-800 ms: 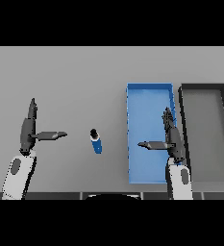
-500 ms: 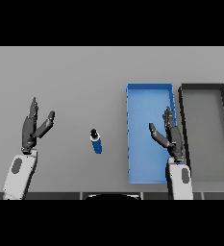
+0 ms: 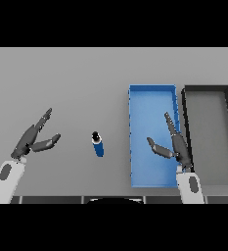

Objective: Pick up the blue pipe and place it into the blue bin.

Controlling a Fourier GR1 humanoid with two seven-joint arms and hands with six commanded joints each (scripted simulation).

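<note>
Nothing is done yet: the pipe [image 3: 98, 143] lies on the table [image 3: 86, 78], left of the bin [image 3: 152, 98]. My left hand [image 3: 33, 139] and right hand [image 3: 173, 145] are both spread and empty, so the grasp and placing remain.

Left hand [image 3: 31, 139] fingers spread, right hand [image 3: 173, 145] likewise

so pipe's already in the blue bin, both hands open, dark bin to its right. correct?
Not quite. The head view shows the pipe lying on the table, left of the blue bin and apart from it, not inside. The rest holds: left hand and right hand are open and hold nothing, and the dark bin sits to the blue bin's right.
</note>
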